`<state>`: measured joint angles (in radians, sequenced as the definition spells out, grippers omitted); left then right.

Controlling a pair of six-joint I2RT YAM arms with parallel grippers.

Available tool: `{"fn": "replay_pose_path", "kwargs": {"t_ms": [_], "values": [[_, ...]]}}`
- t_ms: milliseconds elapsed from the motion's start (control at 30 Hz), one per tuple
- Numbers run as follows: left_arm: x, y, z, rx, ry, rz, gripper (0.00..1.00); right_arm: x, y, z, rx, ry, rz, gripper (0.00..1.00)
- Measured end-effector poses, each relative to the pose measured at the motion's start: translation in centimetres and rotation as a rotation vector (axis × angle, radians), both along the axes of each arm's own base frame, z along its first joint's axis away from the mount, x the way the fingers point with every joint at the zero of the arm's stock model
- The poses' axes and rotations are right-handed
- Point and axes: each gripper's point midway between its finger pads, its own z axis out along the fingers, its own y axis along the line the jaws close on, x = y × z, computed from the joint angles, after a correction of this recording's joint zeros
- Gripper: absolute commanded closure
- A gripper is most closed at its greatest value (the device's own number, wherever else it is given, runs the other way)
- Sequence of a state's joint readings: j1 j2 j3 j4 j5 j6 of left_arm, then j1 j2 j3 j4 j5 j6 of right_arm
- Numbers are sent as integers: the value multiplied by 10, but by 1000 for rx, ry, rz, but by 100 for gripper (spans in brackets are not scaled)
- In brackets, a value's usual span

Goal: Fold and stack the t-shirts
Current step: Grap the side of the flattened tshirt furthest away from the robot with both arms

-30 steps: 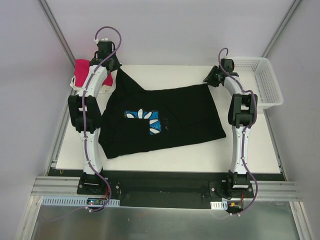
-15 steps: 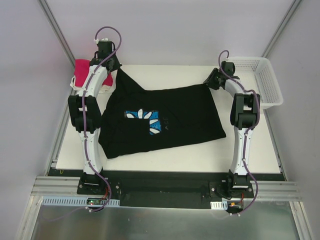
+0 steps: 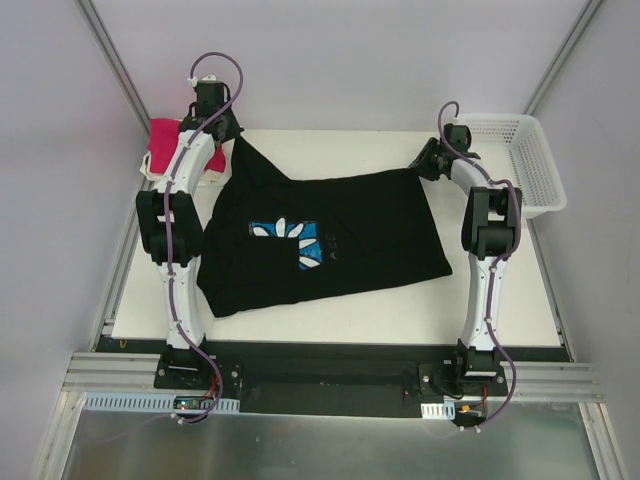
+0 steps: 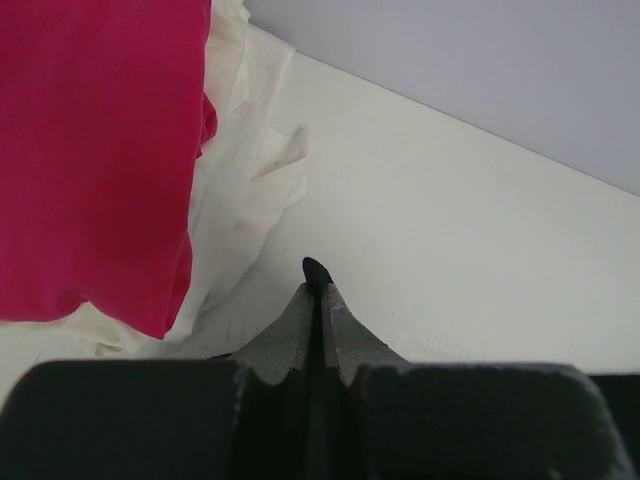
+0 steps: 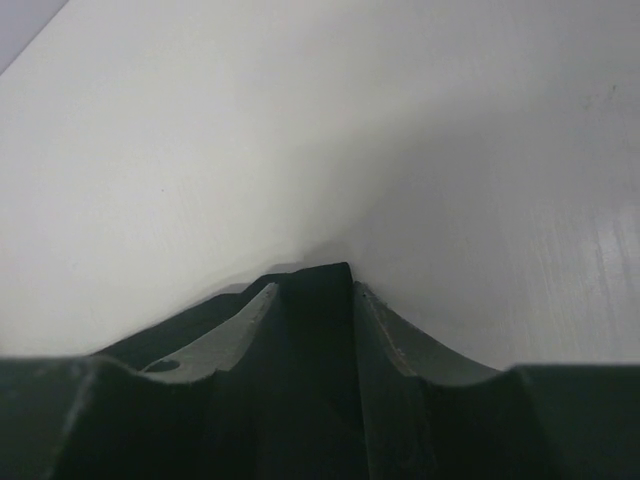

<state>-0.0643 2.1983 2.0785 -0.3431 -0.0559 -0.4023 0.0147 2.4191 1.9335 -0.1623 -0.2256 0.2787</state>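
Note:
The large black t-shirt (image 3: 340, 235) lies spread on the white table (image 3: 510, 290), its blue daisy print (image 3: 290, 240) partly folded over. My left gripper (image 3: 230, 140) is shut on the shirt's far left corner; a black tip of cloth pokes out between its fingers in the left wrist view (image 4: 318, 278). My right gripper (image 3: 420, 160) is closing on the far right corner, with black cloth between its fingers in the right wrist view (image 5: 320, 280). The magenta-pink shirt (image 4: 90, 150) lies on cream shirts (image 4: 250, 190) at the far left, also in the top view (image 3: 160, 140).
A white plastic mesh basket (image 3: 530, 170) stands at the far right corner of the table. Grey walls and metal frame posts close in the back and sides. The arm bases sit on a black rail at the near edge.
My right gripper has shifted slightly at the shirt's far right corner. The left arm and the shirt have hardly moved.

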Motion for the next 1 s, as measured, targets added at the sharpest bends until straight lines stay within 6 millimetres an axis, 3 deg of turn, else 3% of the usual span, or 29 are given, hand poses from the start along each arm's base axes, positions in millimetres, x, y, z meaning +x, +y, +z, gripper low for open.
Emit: {"fn": "replay_pose_path", "kwargs": {"t_ms": [133, 300, 600, 833, 1000], "values": [[0, 0, 0, 0, -3, 0, 100, -3, -3, -2, -3, 15, -5, 89], [1, 0, 1, 0, -6, 0, 100, -4, -5, -5, -10, 25, -10, 99], [1, 0, 1, -1, -6, -2, 100, -6, -7, -1, -16, 46, -18, 99], [-6, 0, -23, 3, 40, -1, 100, 1, -8, 13, -18, 30, -19, 99], [-6, 1, -23, 3, 40, 0, 100, 1, -8, 16, -21, 34, -15, 99]]}}
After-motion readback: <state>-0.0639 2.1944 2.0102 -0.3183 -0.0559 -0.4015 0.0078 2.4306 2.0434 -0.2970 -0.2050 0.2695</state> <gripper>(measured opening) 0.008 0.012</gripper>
